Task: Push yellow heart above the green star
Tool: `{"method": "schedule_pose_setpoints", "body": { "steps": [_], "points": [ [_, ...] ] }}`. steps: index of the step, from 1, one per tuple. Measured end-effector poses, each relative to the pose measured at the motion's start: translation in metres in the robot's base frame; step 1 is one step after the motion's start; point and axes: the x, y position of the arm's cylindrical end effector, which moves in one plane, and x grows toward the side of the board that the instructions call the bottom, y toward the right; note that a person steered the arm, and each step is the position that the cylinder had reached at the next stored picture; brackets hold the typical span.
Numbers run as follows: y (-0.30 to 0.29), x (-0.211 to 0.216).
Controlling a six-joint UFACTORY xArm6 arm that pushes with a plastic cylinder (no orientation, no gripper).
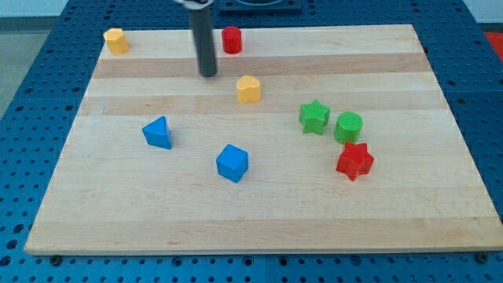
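Note:
The yellow heart [248, 89] lies on the wooden board [259, 212], above the middle. The green star [314, 117] lies to its right and lower down, about a block's width away. My tip [208, 75] rests on the board to the left of the yellow heart and slightly higher, a short gap apart from it. The rod rises straight up from there to the view's top.
A green cylinder [348, 126] stands just off the green star's right side, with a red star [354, 161] just below it. A blue triangle [158, 132] and a blue cube [232, 163] lie lower left. A yellow hexagon [115, 40] and red cylinder [231, 39] sit near the top edge.

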Motion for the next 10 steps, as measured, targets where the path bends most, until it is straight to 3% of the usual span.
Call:
{"method": "schedule_pose_setpoints", "body": {
  "steps": [1, 4, 5, 7, 9, 10],
  "points": [
    [-0.002, 0.040],
    [0.182, 0.055],
    [0.187, 0.059],
    [0.124, 0.062],
    [0.196, -0.009],
    [0.194, 0.000]
  ]
}}
